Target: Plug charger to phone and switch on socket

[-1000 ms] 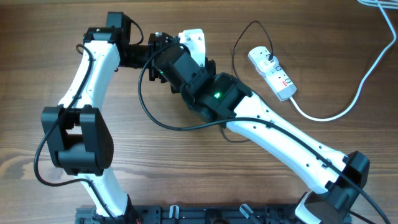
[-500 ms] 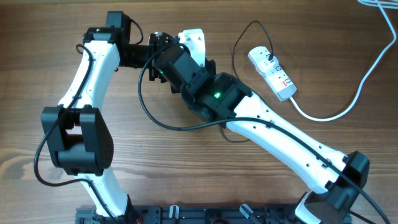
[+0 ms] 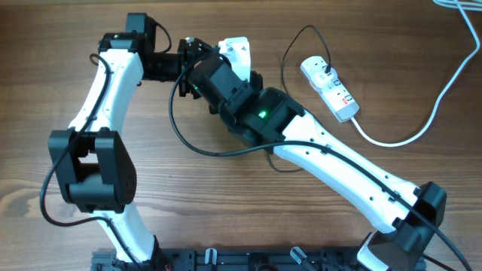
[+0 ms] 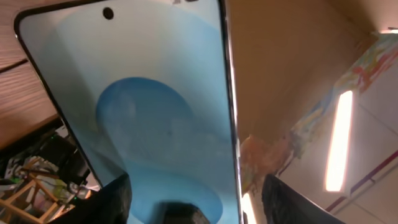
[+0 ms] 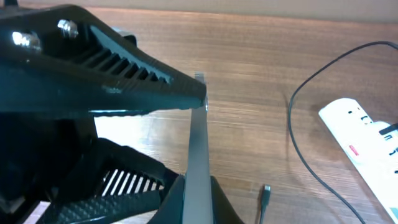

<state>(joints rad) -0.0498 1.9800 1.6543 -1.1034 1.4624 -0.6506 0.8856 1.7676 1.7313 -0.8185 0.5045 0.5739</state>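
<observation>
**A:** The right gripper point(image 5: 198, 190) was clamped on the phone point(image 5: 198, 143). It pinched the phone across its flat faces, edge-on to that wrist's camera and up off the table point(image 3: 60, 45).

**B:** And the left gripper point(image 4: 196, 186)?

**A:** Wide. Its fingers point(image 4: 115, 199) stood apart at the lower end of the screen, and on one side a gap showed beside the phone's edge.

**B:** How would that phone handle?

**A:** Light and stiff, I judged, with slick glass that could break. A firm pinch on the faces suited it, so long as the port end stayed free. Which end that was, I couldn't tell.

**B:** The charger point(image 5: 298, 124)?

**A:** Its tip point(image 5: 265, 194) lay on the table near the phone, and the cable curved back toward the socket point(image 3: 330, 89). It looked limp and light. Grab it mid-cable and the tip would flop. The place to hold was the small hard connector body, just behind the tip.

**B:** Any risk?

**A:** The phone could slip in the pads as the plug pushed in.
</observation>
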